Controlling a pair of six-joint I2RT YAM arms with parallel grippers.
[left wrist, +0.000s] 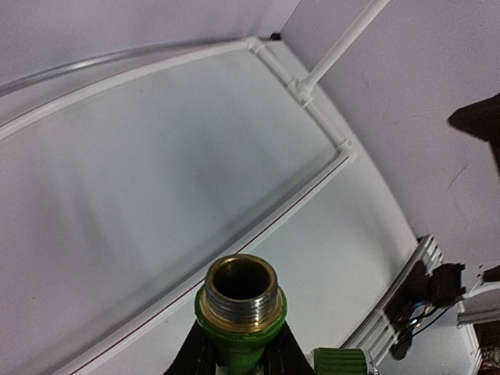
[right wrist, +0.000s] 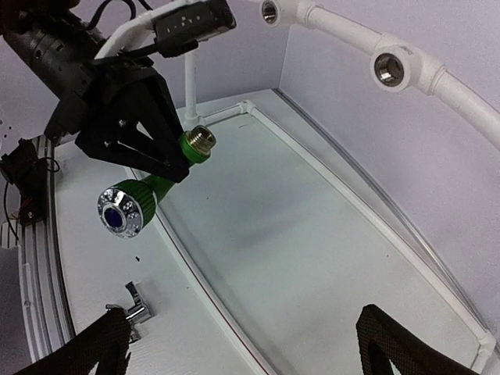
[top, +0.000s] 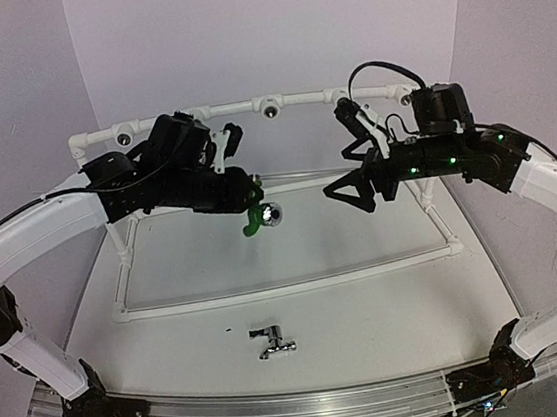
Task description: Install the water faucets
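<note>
**Current state.** The left gripper (top: 248, 202) is clamped on the bright green plastic faucet with the bent spout (right wrist: 156, 186). It holds the faucet in the air above the white table (top: 370, 309), between the two arms. The fingers (right wrist: 144, 129) close on the green body just below the ribbed brass threaded inlet (left wrist: 241, 291). This leaves the thread bare and pointing away from the gripper (a grip that appears chosen so the thread can enter a socket unobstructed). The round knob with a shiny face and blue centre (right wrist: 121, 211) projects to the side, apart from the fingers.

**Second arm.** The right gripper (top: 353, 195) stands with jaws wide apart and holds nothing. It faces the green faucet, apparently positioned to assist or to observe.

**Remaining parts.** The shiny chrome metal faucet with the T-handle (top: 273, 342) lies on the table near the arm bases, untouched. The round white pipe sockets with dark holes (right wrist: 391, 69) sit along the curved white pipe rail, and the ones visible are unfilled. Neither faucet is installed.
</note>
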